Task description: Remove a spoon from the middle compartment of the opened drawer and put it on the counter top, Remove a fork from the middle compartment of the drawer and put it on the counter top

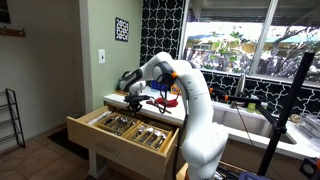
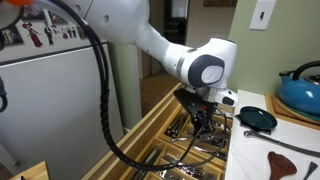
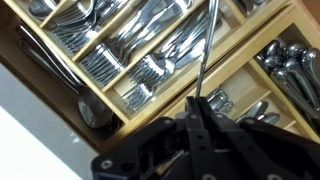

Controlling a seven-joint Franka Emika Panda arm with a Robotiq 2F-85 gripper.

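Steel and slim, 1 cutlery handle (image 3: 205, 50) is pinched between the closed tips of the pincer (image 3: 197, 102). Its upper end is cut off by the frame edge and its lower end is hidden inside the pincer, so spoon or fork cannot be told. It hangs above the open drawer (image 1: 115, 144), which is pulled out below the bench (image 2: 245, 160).

Wooden dividers (image 3: 245, 55) split the drawer into long sections. They hold forks (image 3: 150, 75) and spoons (image 3: 290, 70), too overlapped to count. At least 5 sections show in the wrist view; which is the central one cannot be told there.

On the bench sit 1 blue pot (image 2: 302, 92), 1 small dark pan (image 2: 258, 118) and 1 brown wooden utensil (image 2: 290, 165), partly cut off. 1 white arm (image 2: 150, 35) reaches in from above.
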